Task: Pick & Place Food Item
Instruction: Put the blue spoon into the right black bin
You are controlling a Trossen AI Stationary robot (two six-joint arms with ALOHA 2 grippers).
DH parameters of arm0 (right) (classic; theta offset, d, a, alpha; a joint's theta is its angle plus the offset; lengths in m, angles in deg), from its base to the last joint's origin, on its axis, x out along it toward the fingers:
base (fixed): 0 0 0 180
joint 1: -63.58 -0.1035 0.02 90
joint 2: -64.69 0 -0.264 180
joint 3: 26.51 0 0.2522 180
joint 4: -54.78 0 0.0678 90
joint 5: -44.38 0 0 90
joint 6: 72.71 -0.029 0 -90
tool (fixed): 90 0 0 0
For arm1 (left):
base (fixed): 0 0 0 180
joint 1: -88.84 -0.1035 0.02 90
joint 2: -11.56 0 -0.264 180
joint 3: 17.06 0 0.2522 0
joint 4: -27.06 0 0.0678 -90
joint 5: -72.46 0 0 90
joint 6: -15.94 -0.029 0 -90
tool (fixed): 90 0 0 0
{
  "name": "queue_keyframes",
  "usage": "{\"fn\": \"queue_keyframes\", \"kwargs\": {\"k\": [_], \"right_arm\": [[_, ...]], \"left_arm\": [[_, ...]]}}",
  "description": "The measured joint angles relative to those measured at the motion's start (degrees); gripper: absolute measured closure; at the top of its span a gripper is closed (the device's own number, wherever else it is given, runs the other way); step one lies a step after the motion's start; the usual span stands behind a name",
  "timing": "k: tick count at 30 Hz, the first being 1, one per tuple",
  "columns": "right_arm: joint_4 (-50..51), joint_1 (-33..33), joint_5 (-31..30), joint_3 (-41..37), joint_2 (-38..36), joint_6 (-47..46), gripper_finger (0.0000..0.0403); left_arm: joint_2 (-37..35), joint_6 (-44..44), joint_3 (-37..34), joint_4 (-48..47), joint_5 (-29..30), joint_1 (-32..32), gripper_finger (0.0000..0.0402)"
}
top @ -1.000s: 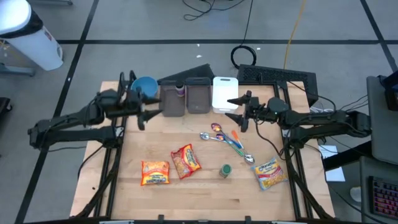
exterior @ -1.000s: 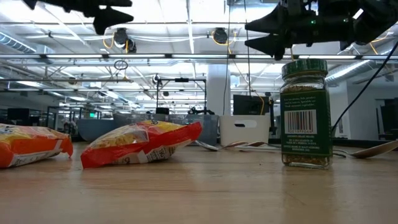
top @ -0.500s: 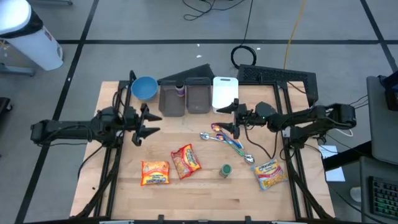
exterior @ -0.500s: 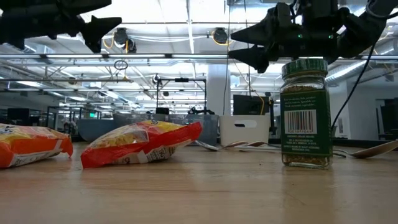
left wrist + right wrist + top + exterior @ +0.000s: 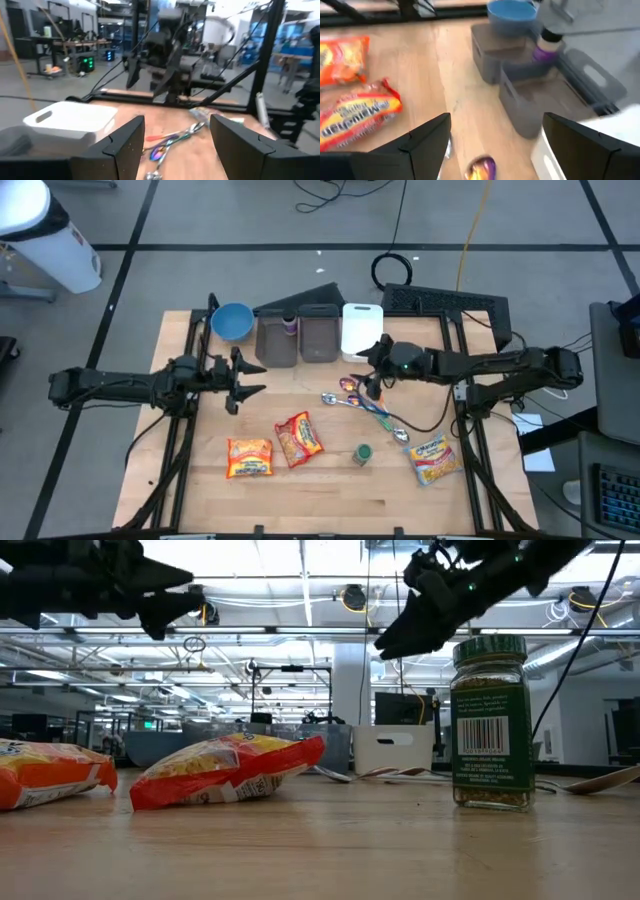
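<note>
Two orange noodle packets (image 5: 250, 457) (image 5: 298, 438), a yellow packet (image 5: 434, 458) and a green-lidded spice jar (image 5: 362, 453) rest on the wooden table's near half. The jar stands upright (image 5: 490, 720); the packets lie flat (image 5: 225, 772). My left gripper (image 5: 250, 380) hangs open above the table's left middle, pointing level toward the right. My right gripper (image 5: 368, 380) is open above the spoons (image 5: 365, 402), tipped down toward the left. Neither has anything between its fingers (image 5: 177, 130) (image 5: 495, 135).
Along the far edge stand a blue bowl (image 5: 232, 321), two grey bins (image 5: 278, 340) (image 5: 319, 335) with a purple item (image 5: 547, 47) in the left one, and a white bin (image 5: 362, 330). Bare wood lies between the bins and the packets.
My left gripper has come down and drawn back from the grey bins toward the table's near edge, levelling out. My right gripper has moved a little toward the table's left and tipped its fingers downward over the spoons. Both stay open. No item has moved.
</note>
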Motion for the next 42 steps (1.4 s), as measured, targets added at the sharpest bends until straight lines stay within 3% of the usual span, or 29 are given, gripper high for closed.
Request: {"fn": "queue_keyframes", "kwargs": {"k": [5,10,29,42], "right_arm": [[10.2,0.0,-0.4,2.5,-2.7,-3.5,0.0094],[16.9,-1.4,-1.5,2.6,-0.9,-8.7,0.0094],[16.5,-9.6,-3.0,2.6,16.6,-12.6,0.0094],[16.5,-13.2,-6.1,2.6,18.8,-18.2,0.0095]], "left_arm": [[2.8,-0.9,0.0,0.3,2.0,0.0,0.0169],[5.1,-1.4,0.0,0.9,2.5,0.0,0.0169],[11.3,-1.8,0.0,4.9,2.5,-0.8,0.0169],[11.2,-2.8,0.0,4.5,2.5,-0.8,0.0169]]}}
